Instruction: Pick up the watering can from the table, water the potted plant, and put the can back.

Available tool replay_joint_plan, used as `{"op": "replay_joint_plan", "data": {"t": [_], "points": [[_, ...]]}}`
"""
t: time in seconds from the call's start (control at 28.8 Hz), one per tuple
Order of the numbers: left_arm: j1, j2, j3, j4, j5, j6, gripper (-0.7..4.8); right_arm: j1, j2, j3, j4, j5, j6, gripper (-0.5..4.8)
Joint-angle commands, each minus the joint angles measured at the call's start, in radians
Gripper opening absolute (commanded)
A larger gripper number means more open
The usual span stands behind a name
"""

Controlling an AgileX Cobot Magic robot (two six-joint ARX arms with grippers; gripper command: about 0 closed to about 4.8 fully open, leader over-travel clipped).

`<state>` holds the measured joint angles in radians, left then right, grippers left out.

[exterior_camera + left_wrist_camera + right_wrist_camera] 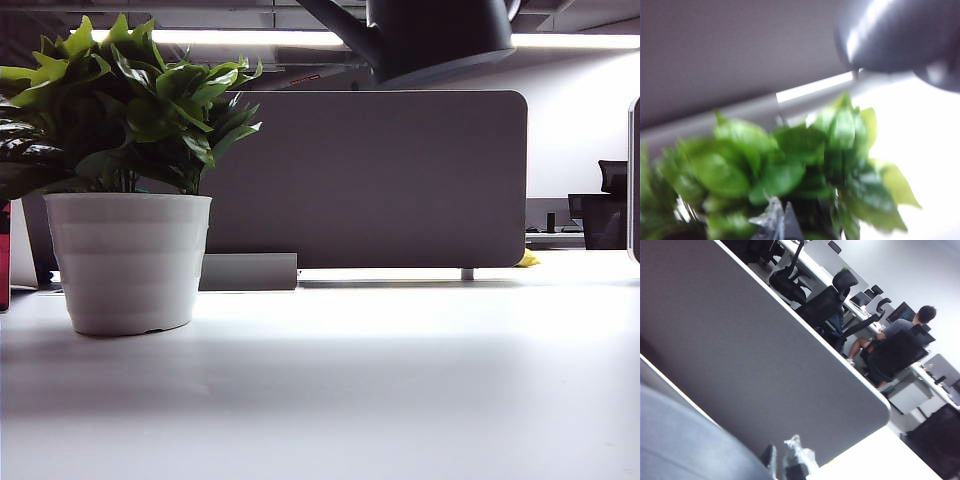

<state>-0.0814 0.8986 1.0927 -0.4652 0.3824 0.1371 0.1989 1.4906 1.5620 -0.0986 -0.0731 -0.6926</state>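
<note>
Two large things frame the coming pour: the table (400,380), bare in front, and the dark partition panel (370,180) behind it. Next in size, the potted plant (125,200) stands at the exterior view's left, and the watering can (440,35) hangs in the air above and to its right, spout angled up-left toward the leaves, so it must travel leftward. The right gripper (787,462) sits against the can's grey body with its fingers drawn together, apparently holding it, though the grasp itself is hidden. The left gripper (777,222) hovers just over the foliage; it is shut and empty. No brand or writing is legible.
</note>
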Motion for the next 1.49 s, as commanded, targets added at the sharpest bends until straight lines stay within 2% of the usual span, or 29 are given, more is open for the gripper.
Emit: {"op": "replay_joint_plan", "data": {"t": [0.03, 0.1, 0.21, 0.38, 0.49, 0.66, 0.76, 0.9, 1.01, 1.11, 1.29, 1.36, 1.49], "points": [[0.004, 0.003, 0.001, -0.098, -0.076, -0.039, -0.05, 0.024, 0.033, 0.081, 0.017, 0.066, -0.063, -0.05], [0.002, 0.003, 0.001, -0.126, -0.127, -0.032, -0.05, 0.034, 0.059, 0.111, 0.017, 0.097, -0.112, -0.05], [-0.006, 0.004, 0.001, -0.132, -0.147, -0.043, -0.05, 0.04, 0.094, 0.138, 0.018, 0.108, -0.195, -0.05], [-0.013, 0.001, 0.002, -0.175, -0.183, -0.081, -0.05, 0.046, 0.128, 0.145, 0.027, 0.127, -0.21, -0.05], [-0.039, 0.001, 0.002, -0.229, -0.215, -0.111, -0.05, 0.058, 0.146, 0.146, 0.037, 0.149, -0.282, -0.05], [-0.084, 0.001, 0.002, -0.256, -0.263, -0.084, -0.05, 0.079, 0.156, 0.147, 0.106, 0.153, -0.374, -0.05], [-0.097, 0.0, 0.002, -0.278, -0.293, -0.058, -0.05, 0.09, 0.156, 0.148, 0.141, 0.189, -0.439, -0.05], [-0.112, -0.001, 0.002, -0.283, -0.323, -0.038, -0.05, 0.091, 0.156, 0.149, 0.169, 0.185, -0.468, -0.05], [-0.112, -0.003, 0.002, -0.29, -0.323, -0.029, -0.05, 0.1, 0.156, 0.15, 0.187, 0.183, -0.473, -0.05], [-0.112, -0.01, 0.002, -0.29, -0.323, -0.029, -0.05, 0.119, 0.157, 0.151, 0.203, 0.176, -0.543, -0.05], [-0.112, -0.011, 0.002, -0.293, -0.323, -0.029, -0.05, 0.146, 0.157, 0.153, 0.257, 0.176, -0.556, -0.05], [-0.112, -0.011, 0.002, -0.301, -0.323, -0.029, -0.05, 0.16, 0.157, 0.155, 0.259, 0.175, -0.604, -0.05], [-0.112, -0.012, 0.002, -0.305, -0.323, -0.029, -0.05, 0.16, 0.19, 0.214, 0.26, 0.176, -0.618, -0.05]]}}
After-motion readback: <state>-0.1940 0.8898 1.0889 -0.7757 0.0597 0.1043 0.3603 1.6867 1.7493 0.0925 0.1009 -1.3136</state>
